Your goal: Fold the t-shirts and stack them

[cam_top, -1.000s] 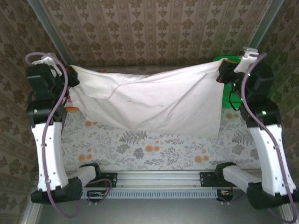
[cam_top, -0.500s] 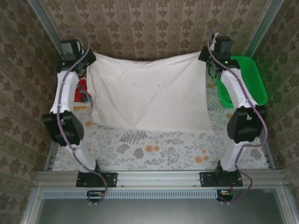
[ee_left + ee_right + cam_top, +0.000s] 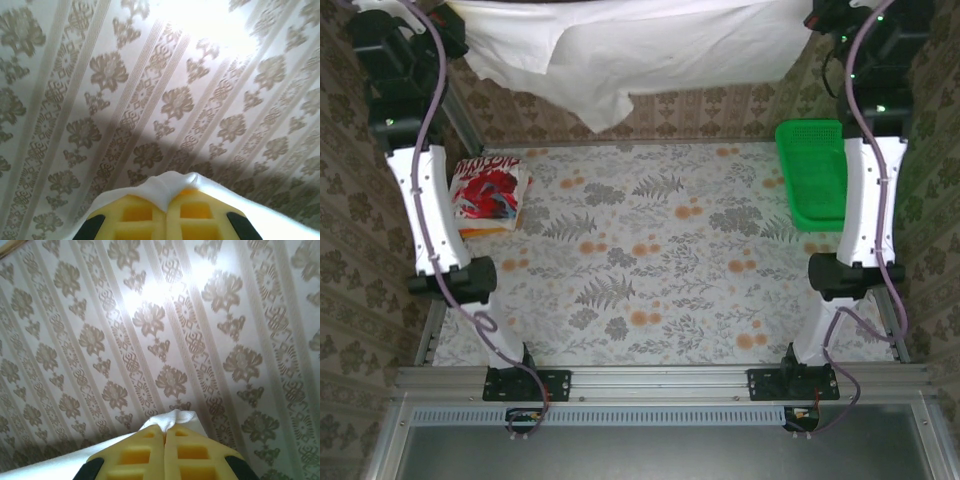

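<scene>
Off-white t-shirt (image 3: 620, 50) hangs aloft; lettering on red-print t-shirt (image 3: 488, 190) too blurred to read.

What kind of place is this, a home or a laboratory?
Most likely a robot test booth dressed like a home: left arm and right arm bolted to a metal rail, wallpaper panels in an aluminium frame, a floral table cover.

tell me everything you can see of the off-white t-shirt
The off-white t-shirt is plain, wrinkly soft cloth, stretched wide in the air above the table. The left gripper and right gripper each pinch its top edge at one end. Its lower edge hangs loose, one flap drooping lowest left of middle. Nothing else touches it.
</scene>
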Controlling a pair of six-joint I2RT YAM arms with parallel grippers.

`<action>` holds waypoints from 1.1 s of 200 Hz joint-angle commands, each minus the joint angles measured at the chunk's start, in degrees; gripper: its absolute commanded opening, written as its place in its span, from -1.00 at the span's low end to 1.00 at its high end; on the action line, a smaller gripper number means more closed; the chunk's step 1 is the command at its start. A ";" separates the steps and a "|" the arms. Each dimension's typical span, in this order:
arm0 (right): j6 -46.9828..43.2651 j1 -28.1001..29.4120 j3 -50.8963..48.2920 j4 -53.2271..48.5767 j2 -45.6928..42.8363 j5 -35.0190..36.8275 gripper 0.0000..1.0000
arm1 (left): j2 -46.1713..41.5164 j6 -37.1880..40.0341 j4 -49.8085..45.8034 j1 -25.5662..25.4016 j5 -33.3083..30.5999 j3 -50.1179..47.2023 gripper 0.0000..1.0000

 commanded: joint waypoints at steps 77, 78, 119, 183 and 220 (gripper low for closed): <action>3.41 -1.42 -87.85 8.32 -43.65 -6.45 -1.00 | -40.26 -4.09 10.54 -4.01 1.10 -81.11 -1.00; 3.69 -1.41 -88.66 8.24 -43.96 -6.57 -1.00 | -40.73 -4.25 10.46 -4.03 1.03 -81.95 -1.00; 11.87 -1.43 -114.95 4.58 -52.76 -6.38 -1.00 | -55.17 -10.06 4.87 -3.68 -3.52 -107.98 -1.00; 14.49 -1.42 -123.11 -2.93 -51.97 0.80 -1.00 | -58.82 -12.05 -2.29 -1.60 -7.94 -115.95 -1.00; 14.85 -1.48 -124.52 -7.81 -54.53 3.97 -1.00 | -64.36 -13.48 -6.72 -0.36 -7.80 -118.57 -1.00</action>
